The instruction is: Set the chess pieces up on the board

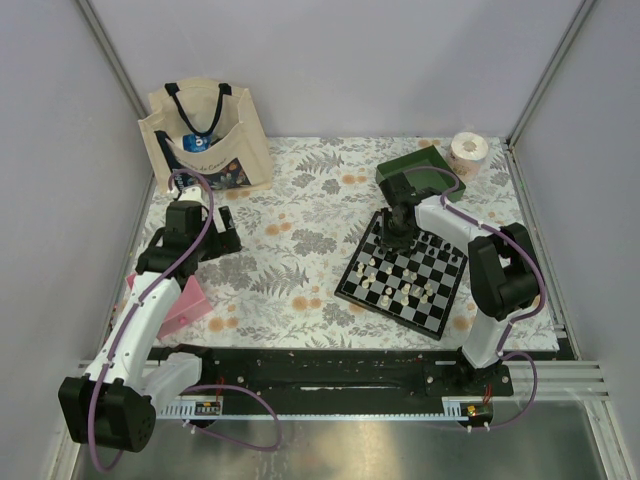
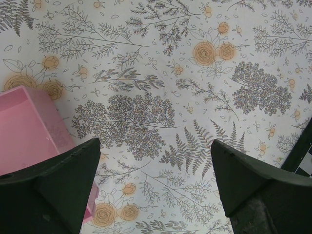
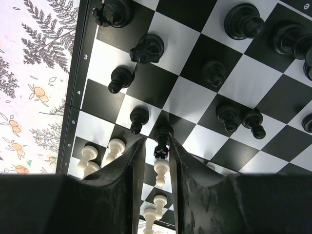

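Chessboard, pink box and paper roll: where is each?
chessboard (image 1: 392, 311), top view, on its near black border.
pink box (image 2: 29, 126), left wrist view, on its flat face.
paper roll (image 1: 468, 150), top view, on its top end.

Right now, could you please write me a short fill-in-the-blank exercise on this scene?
1. The chess piece between the fingers of the right gripper is ____ in colour.
2. The box beside the open left gripper is ____.
3. The tray beyond the board is ____.
Missing words: black; pink; green.
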You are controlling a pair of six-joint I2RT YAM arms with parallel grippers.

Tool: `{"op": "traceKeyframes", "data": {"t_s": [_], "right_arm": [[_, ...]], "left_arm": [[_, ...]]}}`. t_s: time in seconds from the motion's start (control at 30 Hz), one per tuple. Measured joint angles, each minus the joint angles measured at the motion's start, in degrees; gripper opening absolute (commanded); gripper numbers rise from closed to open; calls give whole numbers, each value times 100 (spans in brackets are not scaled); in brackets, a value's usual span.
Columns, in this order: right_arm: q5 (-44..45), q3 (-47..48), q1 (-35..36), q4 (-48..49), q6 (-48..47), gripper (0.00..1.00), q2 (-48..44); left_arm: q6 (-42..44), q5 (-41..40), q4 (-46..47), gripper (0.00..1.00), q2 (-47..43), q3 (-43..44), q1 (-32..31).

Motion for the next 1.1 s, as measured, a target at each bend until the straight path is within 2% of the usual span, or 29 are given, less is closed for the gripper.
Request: {"op": "traceKeyframes", "data": {"t_s": [0.23,0.33,0.57,0.73,0.83,1.03,1.1], "right_arm": [[2,0,0,0,2,35,17],[4,0,0,-2,0,30,17],[9,0,0,-2,-2,32,52],[13,0,0,-13,0,30,120],[17,-2,0,-13,-2,25,120],[96,-2,0,-17,-26,6,114],[140,-2,0,-37,-28,6,92]], "left_arm": [[0,0,0,99,0,0,0],[0,0,0,99,0,0,0],[0,0,0,99,0,0,0],[0,0,0,99,0,0,0],[0,4,0,99,0,0,0],[0,4,0,99,0,0,0],[0,7,0,99,0,0,0]]}}
